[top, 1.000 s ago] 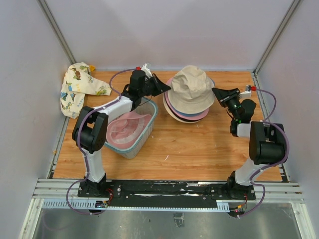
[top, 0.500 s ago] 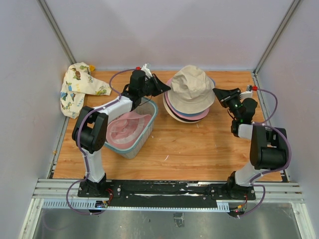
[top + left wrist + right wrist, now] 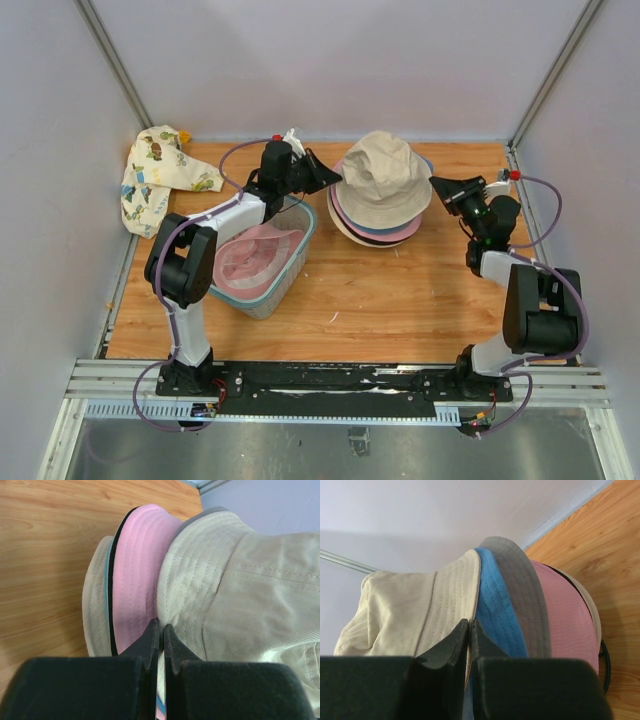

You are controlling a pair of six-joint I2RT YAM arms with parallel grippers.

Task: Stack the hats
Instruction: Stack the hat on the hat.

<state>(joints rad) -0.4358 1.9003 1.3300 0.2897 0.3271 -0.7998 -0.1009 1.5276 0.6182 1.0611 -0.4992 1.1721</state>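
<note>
— What does the overhead camera catch that the wrist cameras miss?
— A basket (image 3: pixel 268 300) at left holding a pink hat (image 3: pixel 255 258) (the wrist views show only brims). The beige hat (image 3: pixel 385 175) tops the stack of hats (image 3: pixel 392 231) mid-table.
— And the fingers?
— The left gripper (image 3: pixel 161 630) is pinched narrow on the beige hat's brim. The right gripper (image 3: pixel 469 625) is pinched the same way on the opposite side.
</note>
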